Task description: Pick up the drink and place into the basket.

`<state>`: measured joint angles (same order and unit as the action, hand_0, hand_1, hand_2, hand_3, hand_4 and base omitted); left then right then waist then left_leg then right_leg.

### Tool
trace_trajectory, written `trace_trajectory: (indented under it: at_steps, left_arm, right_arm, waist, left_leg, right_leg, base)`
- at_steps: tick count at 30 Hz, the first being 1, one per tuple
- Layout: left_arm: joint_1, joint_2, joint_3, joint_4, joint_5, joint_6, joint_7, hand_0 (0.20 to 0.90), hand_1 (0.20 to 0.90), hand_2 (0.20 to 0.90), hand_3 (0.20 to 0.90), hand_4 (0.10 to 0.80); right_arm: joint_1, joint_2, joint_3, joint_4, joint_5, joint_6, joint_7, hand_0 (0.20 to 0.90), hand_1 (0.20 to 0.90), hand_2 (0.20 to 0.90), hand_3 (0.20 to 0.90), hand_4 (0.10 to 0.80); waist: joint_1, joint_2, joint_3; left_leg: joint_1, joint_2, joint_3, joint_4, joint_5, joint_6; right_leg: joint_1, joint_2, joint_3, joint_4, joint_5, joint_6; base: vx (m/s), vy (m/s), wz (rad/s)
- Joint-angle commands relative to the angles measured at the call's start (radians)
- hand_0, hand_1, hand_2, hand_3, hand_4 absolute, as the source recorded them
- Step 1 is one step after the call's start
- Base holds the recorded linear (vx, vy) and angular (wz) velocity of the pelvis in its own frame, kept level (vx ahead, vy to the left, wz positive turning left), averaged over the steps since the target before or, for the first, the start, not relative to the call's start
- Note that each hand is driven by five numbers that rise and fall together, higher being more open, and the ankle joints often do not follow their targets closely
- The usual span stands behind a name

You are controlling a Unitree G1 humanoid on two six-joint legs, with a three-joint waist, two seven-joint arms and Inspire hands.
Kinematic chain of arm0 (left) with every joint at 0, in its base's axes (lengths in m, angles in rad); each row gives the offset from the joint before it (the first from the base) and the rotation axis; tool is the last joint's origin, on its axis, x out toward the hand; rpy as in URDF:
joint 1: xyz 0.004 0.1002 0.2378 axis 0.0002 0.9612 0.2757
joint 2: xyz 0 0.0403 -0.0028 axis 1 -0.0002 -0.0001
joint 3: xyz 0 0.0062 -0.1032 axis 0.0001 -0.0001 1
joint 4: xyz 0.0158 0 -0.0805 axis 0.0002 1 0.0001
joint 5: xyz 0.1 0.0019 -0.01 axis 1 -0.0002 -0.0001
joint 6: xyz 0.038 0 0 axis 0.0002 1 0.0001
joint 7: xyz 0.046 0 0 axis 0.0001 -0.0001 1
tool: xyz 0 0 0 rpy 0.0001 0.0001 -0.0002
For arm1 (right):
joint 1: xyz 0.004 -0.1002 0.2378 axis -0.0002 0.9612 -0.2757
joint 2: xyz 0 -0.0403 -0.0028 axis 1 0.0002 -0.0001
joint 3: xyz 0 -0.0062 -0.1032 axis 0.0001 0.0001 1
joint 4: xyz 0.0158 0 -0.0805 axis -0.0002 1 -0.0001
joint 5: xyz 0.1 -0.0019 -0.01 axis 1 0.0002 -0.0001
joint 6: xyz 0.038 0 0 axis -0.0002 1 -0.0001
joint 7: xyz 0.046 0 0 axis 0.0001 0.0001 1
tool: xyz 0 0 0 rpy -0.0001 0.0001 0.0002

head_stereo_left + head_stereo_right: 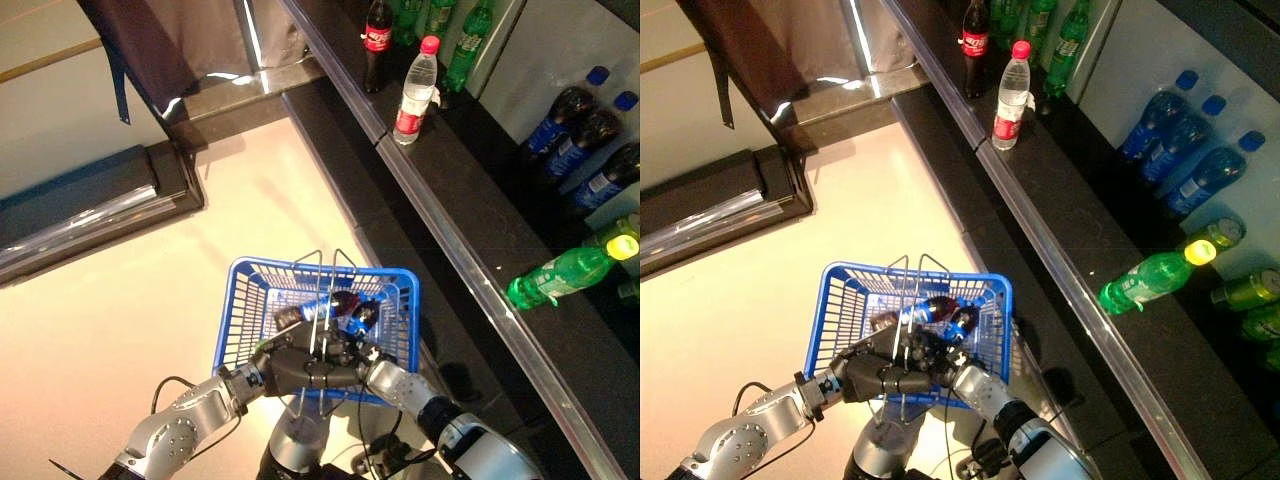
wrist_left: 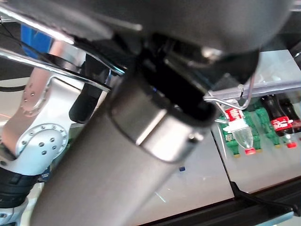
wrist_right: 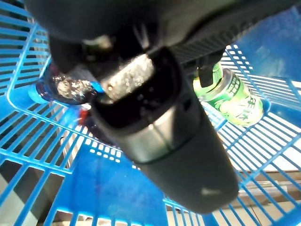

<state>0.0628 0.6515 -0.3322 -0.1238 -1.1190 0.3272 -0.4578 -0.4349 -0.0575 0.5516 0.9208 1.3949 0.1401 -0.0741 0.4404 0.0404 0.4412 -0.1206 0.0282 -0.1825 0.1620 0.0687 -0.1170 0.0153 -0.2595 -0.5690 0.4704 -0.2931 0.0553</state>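
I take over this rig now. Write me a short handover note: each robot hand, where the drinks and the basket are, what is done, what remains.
Left robot hand: at the blue basket's wire handles, fingers closed.
Right robot hand: inside the basket, fingers unclear.
Dark bottle with blue label lies in the basket; a green can lies there too.
Done: a drink sits inside.
Left: withdraw the right robot hand; more bottles stand on the shelf.

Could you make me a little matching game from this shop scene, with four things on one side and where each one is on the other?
Things:
1. blue basket
2. dark cola bottle
3. clear water bottle
4. green bottle with yellow cap

Places:
A. standing upright on the counter, by the green cans
B. standing upright on the counter's ledge, by the red-labelled cola
C. at the robot's hands, over the pale floor
D. lying inside the basket

Pairs: 1-C, 2-D, 3-B, 4-A
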Motion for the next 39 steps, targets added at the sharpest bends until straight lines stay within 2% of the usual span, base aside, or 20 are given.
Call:
trace_trajectory:
  at_steps: [1,2,5,12,16,17,24,31,36,39]
  left_arm:
    - [-0.106,-0.115,0.014,-0.46,-0.193,-0.114,-0.228,0.3,0.3,0.3,0.2,0.1]
    - [-0.074,-0.121,0.035,-0.452,-0.219,-0.065,-0.205,0.3,0.3,0.3,0.2,0.1]
    - [-0.035,-0.135,0.051,-0.433,-0.222,-0.043,-0.199,0.3,0.3,0.3,0.2,0.1]
    - [0.049,-0.146,0.093,-0.398,-0.177,-0.061,-0.226,0.3,0.3,0.3,0.2,0.1]
    - [0.134,-0.176,0.122,-0.345,-0.135,-0.081,-0.22,0.3,0.3,0.3,0.2,0.1]
    - [0.137,-0.177,0.122,-0.343,-0.132,-0.082,-0.221,0.3,0.3,0.3,0.2,0.1]
    - [0.251,-0.189,0.153,-0.271,-0.09,-0.164,-0.252,0.3,0.3,0.3,0.2,0.1]
    - [0.352,-0.195,0.179,-0.215,-0.111,-0.226,-0.255,0.3,0.3,0.3,0.2,0.1]
    - [0.387,-0.187,0.186,-0.126,-0.098,-0.324,-0.176,0.3,0.3,0.3,0.2,0.1]
    - [0.391,-0.207,0.193,-0.048,-0.064,-0.377,-0.095,0.3,0.3,0.3,0.2,0.1]
  right_arm:
    - [-0.025,0.074,0.021,-0.033,-0.012,-0.021,0.056,0.9,0.9,0.9,0.9,0.8]
    - [0.022,0.054,0.031,-0.092,-0.02,-0.047,0.091,0.9,0.9,0.9,0.9,0.8]
    - [0.095,0.027,0.044,-0.191,-0.041,-0.078,0.089,0.9,0.9,0.9,0.9,0.8]
    - [0.238,-0.04,0.051,-0.407,-0.115,-0.115,0.103,0.9,0.9,0.9,0.9,0.8]
    - [0.394,-0.139,0.053,-0.644,-0.18,-0.121,0.168,0.9,0.9,0.9,0.9,0.8]
    - [0.399,-0.142,0.053,-0.65,-0.183,-0.12,0.171,0.9,0.9,0.9,0.9,0.8]
    - [0.593,-0.248,-0.012,-0.891,-0.245,-0.086,0.279,0.9,0.9,0.9,0.9,0.8]
    - [0.749,-0.315,-0.132,-1.017,-0.282,-0.066,0.369,0.9,0.9,0.9,0.9,0.8]
    - [0.805,-0.353,-0.202,-1.041,-0.322,-0.057,0.48,0.9,0.9,0.9,0.9,0.8]
    - [0.821,-0.348,-0.233,-1.016,-0.33,-0.066,0.508,0.9,0.9,0.9,0.9,0.8]
  waist:
    - [0.006,-0.007,-0.051]
    - [0.001,-0.017,-0.058]
    - [-0.012,-0.029,-0.065]
    - [-0.044,-0.054,-0.076]
    - [-0.089,-0.076,-0.097]
    - [-0.092,-0.077,-0.1]
    - [-0.167,-0.097,-0.143]
    - [-0.237,-0.089,-0.196]
    - [-0.293,-0.085,-0.246]
    - [-0.321,-0.089,-0.271]
  left_leg:
    - [-0.037,-0.038,0.039,0.115,-0.058,0.054]
    - [-0.028,-0.03,0.043,0.115,-0.06,0.053]
    - [-0.021,-0.021,0.055,0.109,-0.059,0.057]
    - [-0.001,0.005,0.08,0.104,-0.061,0.056]
    - [0.024,0.029,0.112,0.098,-0.061,0.056]
    - [0.023,0.029,0.112,0.095,-0.057,0.057]
    - [0.075,0.057,0.167,0.079,-0.058,0.057]
    - [0.144,0.07,0.228,0.047,-0.062,0.055]
    - [0.198,0.078,0.276,-0.008,-0.057,0.054]
    - [0.222,0.082,0.302,-0.042,-0.052,0.055]
  right_leg:
    - [0.072,0.051,0.05,-0.228,0.249,0.025]
    - [0.077,0.055,0.054,-0.229,0.248,0.028]
    - [0.075,0.059,0.061,-0.23,0.249,0.032]
    - [0.079,0.071,0.08,-0.237,0.252,0.04]
    - [0.082,0.084,0.111,-0.241,0.251,0.046]
    - [0.08,0.084,0.11,-0.243,0.253,0.046]
    - [0.094,0.098,0.155,-0.25,0.249,0.059]
    - [0.114,0.1,0.198,-0.265,0.243,0.067]
    - [0.124,0.1,0.239,-0.297,0.248,0.073]
    - [0.127,0.099,0.266,-0.326,0.261,0.078]
  base:
    - [0.074,-0.032,0.02]
    - [0.077,-0.037,0.0]
    - [0.048,-0.042,0.04]
    - [0.028,-0.038,-0.11]
    - [0.043,-0.034,-0.1]
    - [0.035,-0.021,-0.08]
    - [0.049,-0.012,-0.22]
    - [0.024,0.031,-0.25]
    - [-0.024,0.014,-0.29]
    - [-0.073,-0.021,-0.3]
